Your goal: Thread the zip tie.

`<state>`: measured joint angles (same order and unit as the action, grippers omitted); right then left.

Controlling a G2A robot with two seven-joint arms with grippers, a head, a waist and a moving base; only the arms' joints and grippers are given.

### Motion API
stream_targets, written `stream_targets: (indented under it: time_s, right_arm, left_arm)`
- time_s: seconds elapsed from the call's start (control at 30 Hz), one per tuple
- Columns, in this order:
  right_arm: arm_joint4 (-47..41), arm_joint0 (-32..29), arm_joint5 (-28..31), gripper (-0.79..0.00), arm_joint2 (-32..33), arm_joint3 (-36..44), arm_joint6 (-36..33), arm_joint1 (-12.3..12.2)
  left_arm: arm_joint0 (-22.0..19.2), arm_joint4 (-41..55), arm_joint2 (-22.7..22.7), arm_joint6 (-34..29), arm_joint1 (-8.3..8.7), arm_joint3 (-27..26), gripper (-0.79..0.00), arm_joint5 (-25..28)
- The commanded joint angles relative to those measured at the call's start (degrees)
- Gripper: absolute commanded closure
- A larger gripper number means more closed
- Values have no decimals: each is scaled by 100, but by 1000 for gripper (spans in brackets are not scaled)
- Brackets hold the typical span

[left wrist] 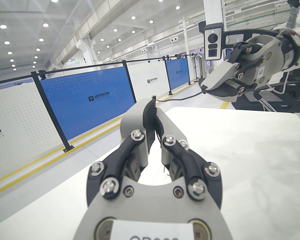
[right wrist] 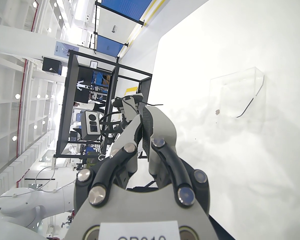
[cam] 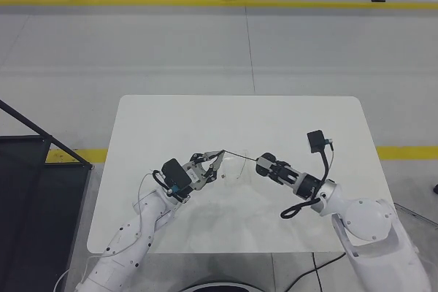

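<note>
You had the zip tie [cam: 239, 156], a thin black flexible strip, held up over the middle of the smooth white table [cam: 314, 212], and its long axis ran nearly straight across from one arm to the other. Your left gripper [left wrist: 152, 104] was pinched tight on one end and your right gripper [right wrist: 145, 116] was clamped on the other. A clear, hard-walled box [right wrist: 237, 93] sat on the table nearby.

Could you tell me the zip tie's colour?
The zip tie is black, clearest in the left wrist view.
</note>
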<state>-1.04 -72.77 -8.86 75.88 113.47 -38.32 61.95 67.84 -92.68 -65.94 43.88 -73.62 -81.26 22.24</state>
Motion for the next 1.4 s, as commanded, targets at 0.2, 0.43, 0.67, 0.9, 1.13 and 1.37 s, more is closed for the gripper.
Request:
stream_targets:
  time_s: [0.2,0.43,0.67,0.9,1.13,1.37]
  right_arm:
    - [-19,-6,71,0,-13,-5,2,1]
    - [-43,-169,244,0,86,43,16,-13]
    - [-101,-285,442,0,165,64,-8,-25]
    - [-16,-277,379,0,146,90,-52,-31]
    - [-27,-149,227,0,82,47,-50,-21]
    - [-42,-82,124,0,55,20,-60,-17]
  left_arm:
    - [0,0,0,0,0,0,0,0]
    - [0,0,0,0,0,0,0,0]
    - [0,0,0,0,0,0,0,0]
    - [0,0,0,0,0,0,0,0]
    - [0,0,0,0,0,0,0,0]
    - [0,0,0,0,0,0,0,0]
